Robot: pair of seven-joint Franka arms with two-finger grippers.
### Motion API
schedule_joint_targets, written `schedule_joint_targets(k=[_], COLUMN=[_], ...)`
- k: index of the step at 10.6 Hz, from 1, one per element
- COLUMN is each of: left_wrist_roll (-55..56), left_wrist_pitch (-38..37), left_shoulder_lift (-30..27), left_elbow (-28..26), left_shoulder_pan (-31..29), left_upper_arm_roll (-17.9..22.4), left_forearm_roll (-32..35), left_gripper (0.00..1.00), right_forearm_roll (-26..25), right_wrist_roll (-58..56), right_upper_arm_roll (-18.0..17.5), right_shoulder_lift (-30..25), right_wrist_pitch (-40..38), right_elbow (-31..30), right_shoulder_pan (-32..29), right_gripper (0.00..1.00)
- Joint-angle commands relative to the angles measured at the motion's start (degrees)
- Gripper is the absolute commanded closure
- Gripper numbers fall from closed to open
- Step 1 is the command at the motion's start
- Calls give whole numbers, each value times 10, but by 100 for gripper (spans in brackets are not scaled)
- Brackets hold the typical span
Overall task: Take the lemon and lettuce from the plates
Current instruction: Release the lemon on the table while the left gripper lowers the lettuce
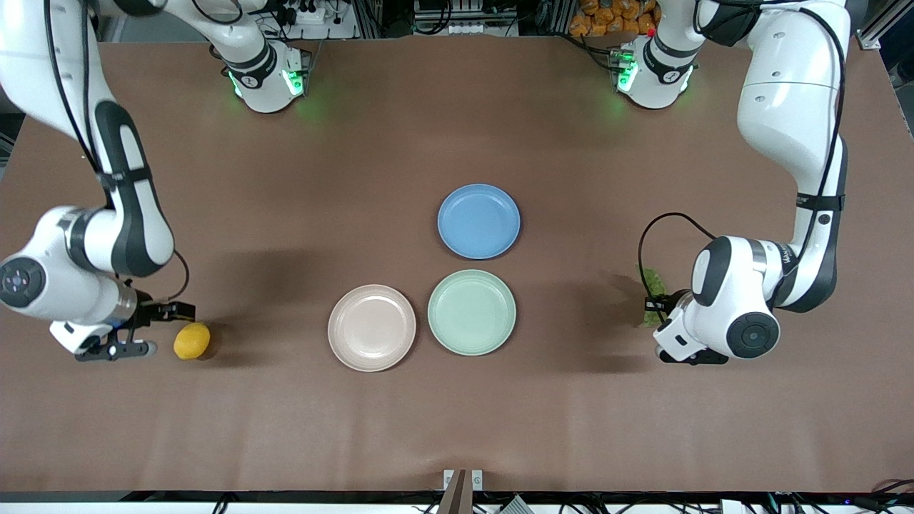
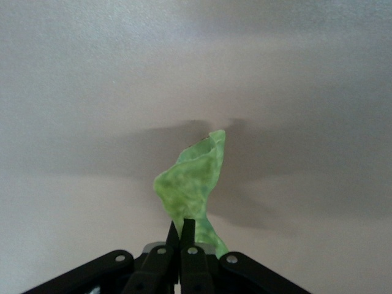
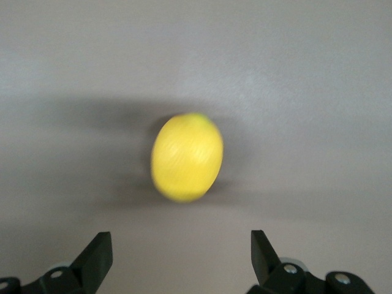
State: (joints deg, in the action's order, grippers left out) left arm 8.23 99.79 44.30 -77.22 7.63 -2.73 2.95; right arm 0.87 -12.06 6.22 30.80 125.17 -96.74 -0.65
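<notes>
The yellow lemon [image 1: 192, 340] lies on the brown table toward the right arm's end, off the plates. My right gripper [image 1: 161, 330] is open and empty just beside it; in the right wrist view the lemon [image 3: 187, 157] sits ahead of the spread gripper [image 3: 179, 242]. My left gripper [image 1: 655, 307] is shut on the green lettuce [image 1: 653, 284] over bare table at the left arm's end. In the left wrist view the lettuce [image 2: 191, 177] hangs from the closed gripper [image 2: 181, 228]. The beige-pink plate [image 1: 371, 328] and the mint plate [image 1: 471, 312] are both empty.
An empty blue plate [image 1: 478, 220] lies just farther from the front camera than the mint plate. The three plates cluster mid-table. Both arm bases stand along the table's back edge.
</notes>
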Motion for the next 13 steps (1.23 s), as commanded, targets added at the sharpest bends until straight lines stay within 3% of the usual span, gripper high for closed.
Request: schedule_joint_targets(k=[1, 2, 3, 4, 10, 13], left_wrist_roll=[-8, -9, -9, -9, -25, -26], left_wrist_pitch=[13, 15, 16, 16, 16, 16], left_shoulder_lift=[4, 5, 6, 5, -9, -7], left_elbow=[1, 1, 1, 1, 5, 1], left_shoulder_pan=[-9, -10, -10, -10, -16, -20], left_upper_arm_roll=[-3, -3, -3, -3, -3, -3], left_forearm_roll=[23, 22, 22, 22, 21, 15], left_gripper=[100, 57, 7, 0, 0, 0], right_forearm_roll=[-1, -2, -2, -9, -12, -11], right_wrist_roll=[-6, -6, -7, -8, -8, -6], right_upper_arm_roll=[-2, -2, -2, -2, 1, 1], right_shoulder_lift=[-117, -142, -165, -187, -311, -333], right_wrist_pitch=[5, -9, -30, -37, -30, -42], right_elbow=[-94, -97, -96, -103, -221, -215], right_shoulder_pan=[4, 5, 5, 4, -30, -51], right_gripper=[0, 0, 0, 0, 0, 0])
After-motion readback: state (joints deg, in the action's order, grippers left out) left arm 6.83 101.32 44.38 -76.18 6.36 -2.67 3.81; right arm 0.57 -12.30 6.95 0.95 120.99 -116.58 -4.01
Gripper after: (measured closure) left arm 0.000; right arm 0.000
